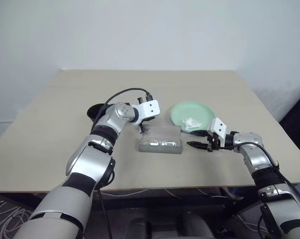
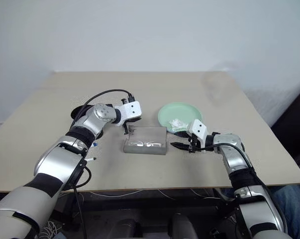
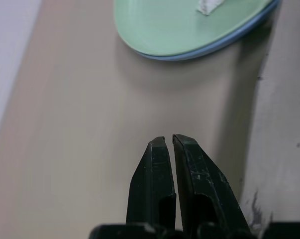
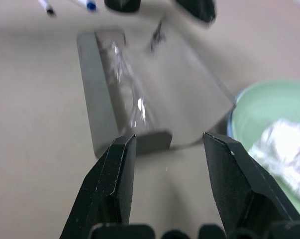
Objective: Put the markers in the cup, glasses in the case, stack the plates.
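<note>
At the middle of the counter (image 1: 50, 129) in the head views lies the open grey case (image 1: 160, 139), its lid tipped back toward the far edge and the clear glasses (image 1: 162, 144) resting in the tray, seen as faint glints along its near side. The left claw (image 1: 141, 129) hangs at the case's upper left corner, just beside the raised lid; its two black fingers (image 3: 157, 184) are pressed almost together with only a hairline gap and nothing between them, and whether the tips touch the lid cannot be told. Right of the case, above centre in the frame, the mint green plate (image 1: 182, 112) sits stacked on the light blue plate (image 3: 224, 44), whose rim peeps out beneath it in the left wrist view; a small crumpled white scrap (image 1: 191, 121) lies in the green plate. The right claw (image 1: 198, 145) hovers low, right of the case and below the plates in the frame, pointing toward the case's right end; its fingers (image 4: 112, 184) stand about half apart and grip nothing, clear of both case and plate. The black cup (image 1: 94, 111) stands behind the left arm, left of the case, mostly hidden. A white marker with a blue cap (image 2: 93, 145) lies on the counter at centre left of the right eye view, beside the left forearm, outside the cup, and another white marker (image 2: 88, 159) with a dark tip lies just below it.
</note>
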Robot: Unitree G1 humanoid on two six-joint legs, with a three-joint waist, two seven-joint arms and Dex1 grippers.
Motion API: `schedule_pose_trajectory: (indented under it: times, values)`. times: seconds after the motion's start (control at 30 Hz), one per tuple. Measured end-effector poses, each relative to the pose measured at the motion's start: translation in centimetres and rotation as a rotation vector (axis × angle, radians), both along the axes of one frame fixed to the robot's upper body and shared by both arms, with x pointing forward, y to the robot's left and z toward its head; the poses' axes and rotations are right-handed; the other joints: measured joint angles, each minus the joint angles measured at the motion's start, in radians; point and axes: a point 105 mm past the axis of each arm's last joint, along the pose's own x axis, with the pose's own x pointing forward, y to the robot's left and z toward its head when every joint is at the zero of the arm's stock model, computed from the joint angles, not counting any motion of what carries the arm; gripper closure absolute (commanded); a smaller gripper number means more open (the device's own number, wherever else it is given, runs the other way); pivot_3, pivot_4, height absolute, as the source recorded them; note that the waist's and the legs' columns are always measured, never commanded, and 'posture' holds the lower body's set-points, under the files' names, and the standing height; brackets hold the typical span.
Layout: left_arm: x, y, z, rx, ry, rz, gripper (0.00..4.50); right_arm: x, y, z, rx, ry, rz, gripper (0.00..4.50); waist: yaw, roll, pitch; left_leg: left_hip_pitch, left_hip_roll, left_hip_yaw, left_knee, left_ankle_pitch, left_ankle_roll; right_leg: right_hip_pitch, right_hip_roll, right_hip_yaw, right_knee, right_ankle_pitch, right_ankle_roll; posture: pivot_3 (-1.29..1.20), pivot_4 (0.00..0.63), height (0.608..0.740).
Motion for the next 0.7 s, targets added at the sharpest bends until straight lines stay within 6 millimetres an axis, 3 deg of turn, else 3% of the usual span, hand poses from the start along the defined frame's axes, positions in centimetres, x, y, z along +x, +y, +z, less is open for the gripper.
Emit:
schedule_pose_trajectory:
  times: [0.4, 0.7]
  values:
    - [-4.4, 0.4, -1.2, -0.133, 0.323, -0.216, 4.35, 0.0, -0.2, 0.1, 0.000, 0.005, -0.003, 2.18, -0.002, 0.000, 0.000, 0.000, 0.000, 0.000, 0.000, 0.000, 0.000, 0.000, 0.000, 0.000, 0.000, 0.000, 0.000, 0.00, 0.000, 0.721]
    - [-6.8, 1.5, -1.3, -0.094, 0.382, -0.290, 4.35, 0.1, -0.1, -0.1, 0.004, 0.013, -0.006, 2.18, -0.002, 0.000, 0.000, 0.000, 0.001, 0.000, 0.001, 0.000, 0.000, 0.000, 0.000, 0.000, 0.000, 0.000, 0.000, 0.00, 0.000, 0.721]
